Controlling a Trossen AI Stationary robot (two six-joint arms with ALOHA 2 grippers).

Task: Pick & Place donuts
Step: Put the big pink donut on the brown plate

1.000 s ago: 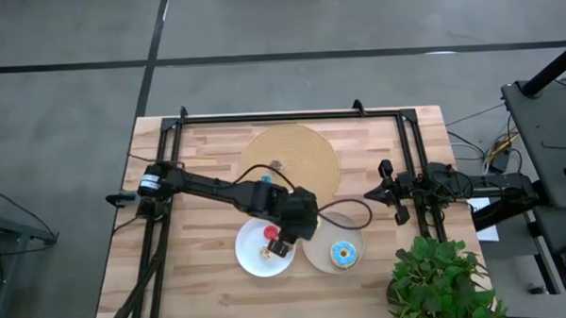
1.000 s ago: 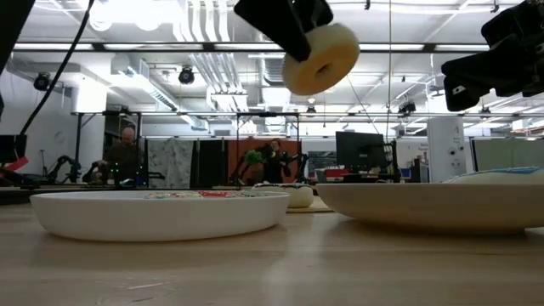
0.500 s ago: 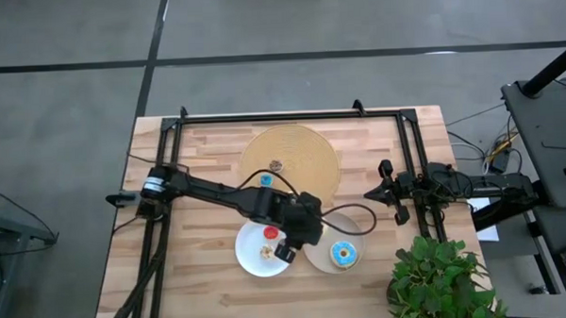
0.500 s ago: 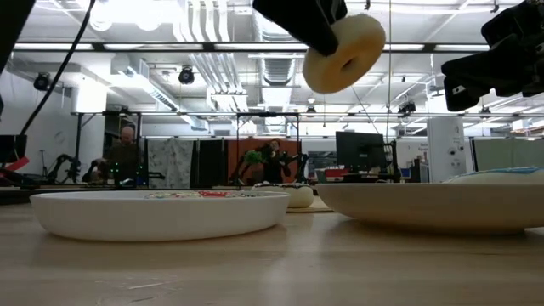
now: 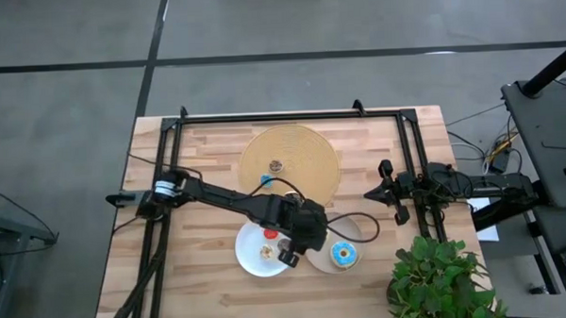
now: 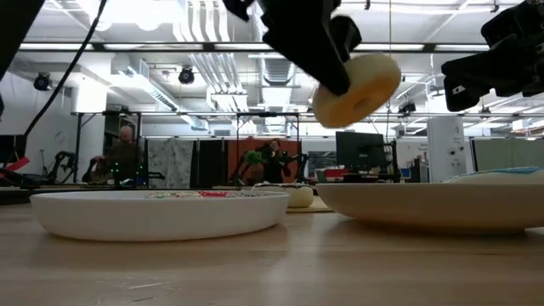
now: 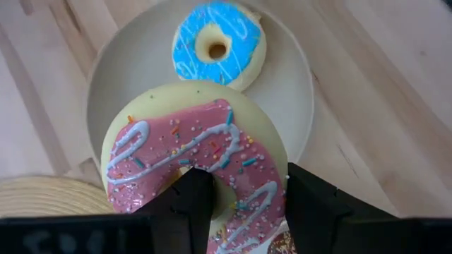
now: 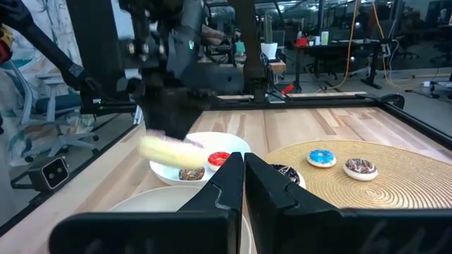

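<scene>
Pink donut (image 7: 194,166): cream ring, pink icing with pale drizzle and sprinkles; clamped between the left jaws through its hole and rim, tilted, off the bench.
Light blue donut (image 7: 217,46): blue icing, white drizzle; flat, just beyond the left jaws' tips, below the pink one.
Tiny red donut (image 8: 218,159): flat, ahead of the right jaws, beside a tiny tan donut (image 8: 191,173).
Tiny blue donut (image 8: 321,156), tiny brown donut (image 8: 360,166): flat, side by side, ahead of the right jaws.
Dark chocolate donut (image 8: 287,171): mostly hidden, just beyond the right jaws.

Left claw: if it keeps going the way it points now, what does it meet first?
Probably the plate under it, near the blue donut. The left claw, gripping the pink donut, points down at it; the height above is unclear.
</scene>
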